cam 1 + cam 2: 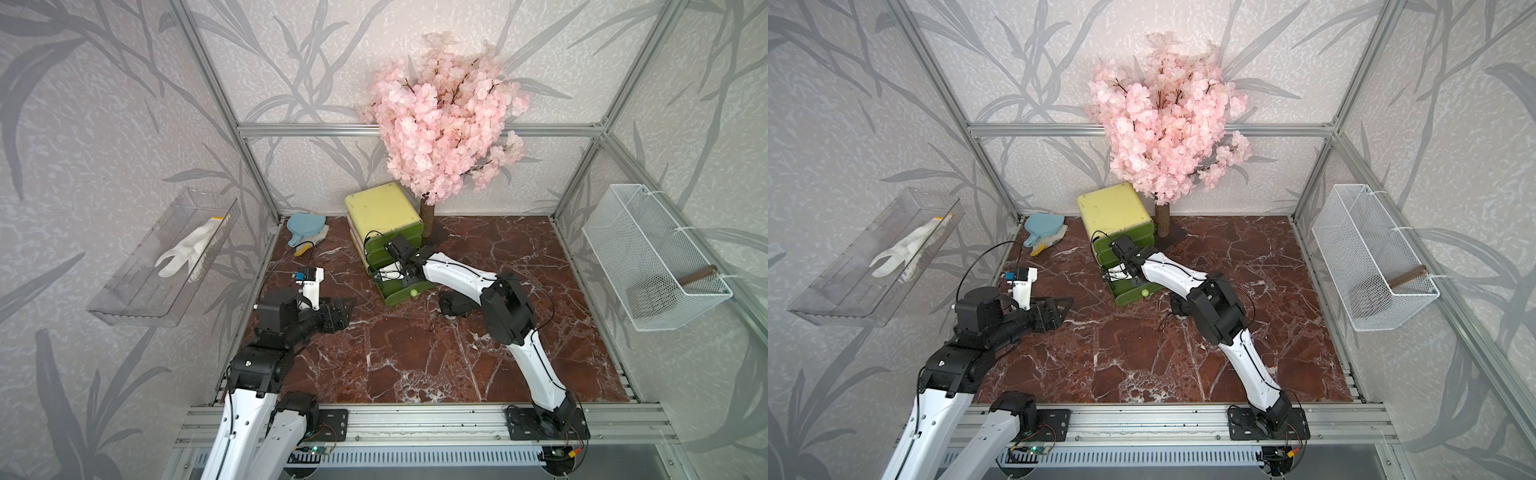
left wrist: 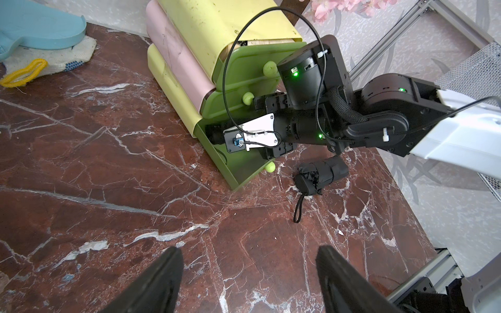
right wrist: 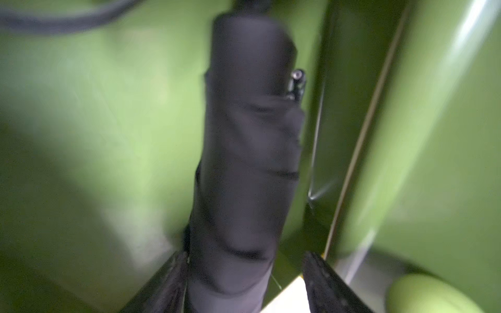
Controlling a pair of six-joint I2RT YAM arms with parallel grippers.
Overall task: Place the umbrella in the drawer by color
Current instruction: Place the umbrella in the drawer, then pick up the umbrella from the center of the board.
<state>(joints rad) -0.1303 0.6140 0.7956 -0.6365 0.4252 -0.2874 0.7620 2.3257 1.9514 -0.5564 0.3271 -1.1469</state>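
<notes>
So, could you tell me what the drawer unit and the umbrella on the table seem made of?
Drawer unit: likely moulded plastic, smooth, softly glossy, scuffed on top. Umbrella: black fabric, probably nylon, matte and creased, with a cord loop.

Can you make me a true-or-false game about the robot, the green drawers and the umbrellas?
1. The bottom drawer is pulled open. True.
2. The left claw is holding an umbrella. False: it is open and empty above the table.
3. A black umbrella lies on the table beside the bottom drawer. True.
4. The tree has blue flowers. False: they are pink.
5. The right claw reaches into the bottom drawer. True.
</notes>
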